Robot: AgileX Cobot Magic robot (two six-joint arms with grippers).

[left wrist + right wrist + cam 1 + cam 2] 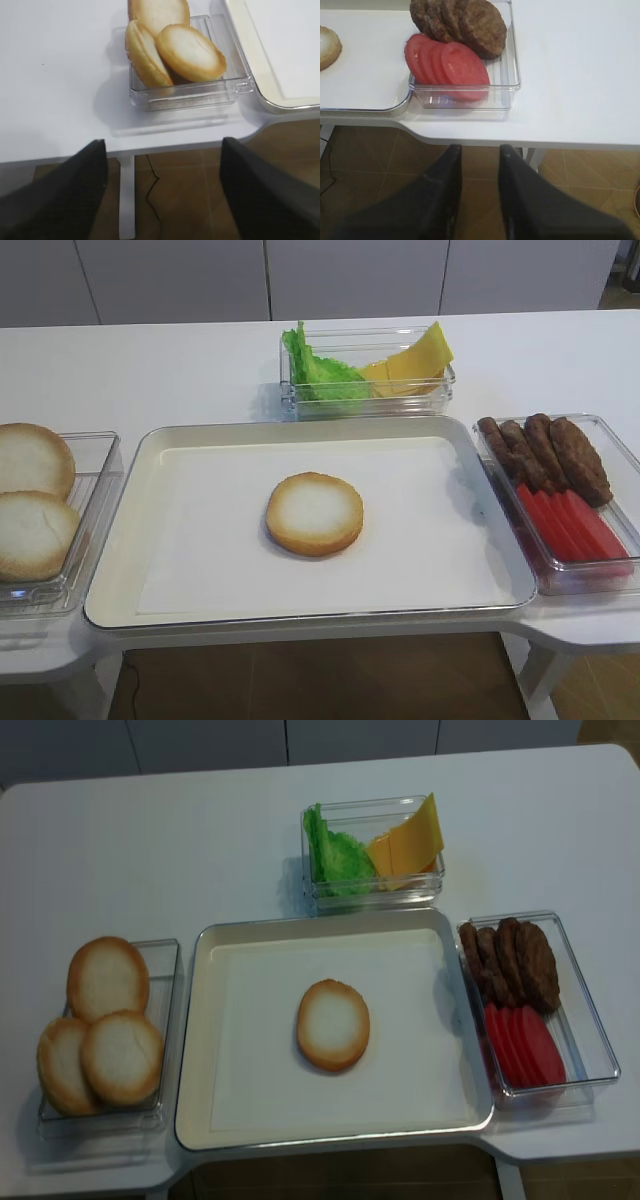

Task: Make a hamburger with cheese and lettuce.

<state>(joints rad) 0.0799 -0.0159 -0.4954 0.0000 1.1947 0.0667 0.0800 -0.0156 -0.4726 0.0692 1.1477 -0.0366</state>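
The hamburger [314, 513], a single round bun slice with its pale face up, lies in the middle of the cream tray [128, 510]. Behind the tray a clear box holds the lettuce [322, 376] on its left and the cheese [410, 362] leaning on its right. Neither gripper appears in the high views. In the left wrist view my left gripper [162, 145] hangs wide open over the floor, in front of the table edge. My right gripper [480, 148] also hangs off the table's front edge, its fingers a narrow gap apart with nothing between them.
A clear box with three pale buns [105, 1030] stands left of the tray. Right of the tray, another clear box holds brown patties [550, 450] and red tomato slices [570, 525]. The white table's front edge [545, 142] lies just ahead of both grippers.
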